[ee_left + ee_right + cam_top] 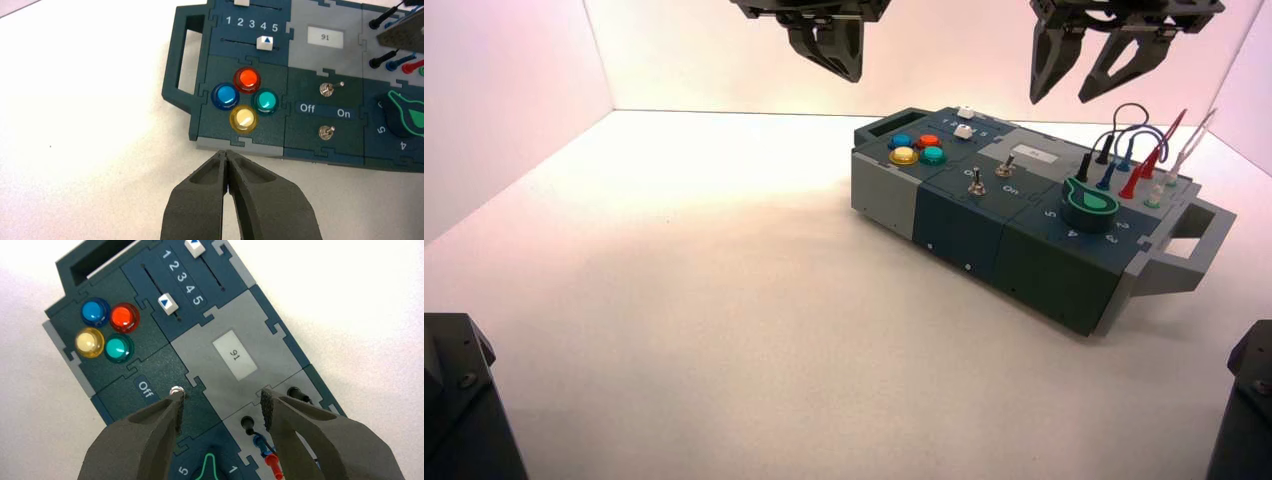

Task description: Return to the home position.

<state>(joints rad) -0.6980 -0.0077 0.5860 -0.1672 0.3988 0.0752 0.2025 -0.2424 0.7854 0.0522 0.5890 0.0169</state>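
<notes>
The box [964, 225] stands on the table, right of centre. It bears four buttons: red [247, 79], blue [225, 96], green [265, 101] and yellow [243, 118]. It also bears two sliders, a display reading 91 [325, 37], two toggle switches [327, 89], a green knob [1092, 205] and plugged wires [1139, 150]. My left gripper [854, 76] is shut and empty. It hangs high, near the box's button end, and its tips [227, 152] show just short of the box's edge by the yellow button. My right gripper [1061, 98] is open and empty, high over the display [235, 356] and wire sockets.
White walls close in the table at the back and on both sides. The arms' dark bases [459, 400] sit at the near corners. The box has a handle [1194, 235] at each end. A white slider handle [265, 42] stands near 4.
</notes>
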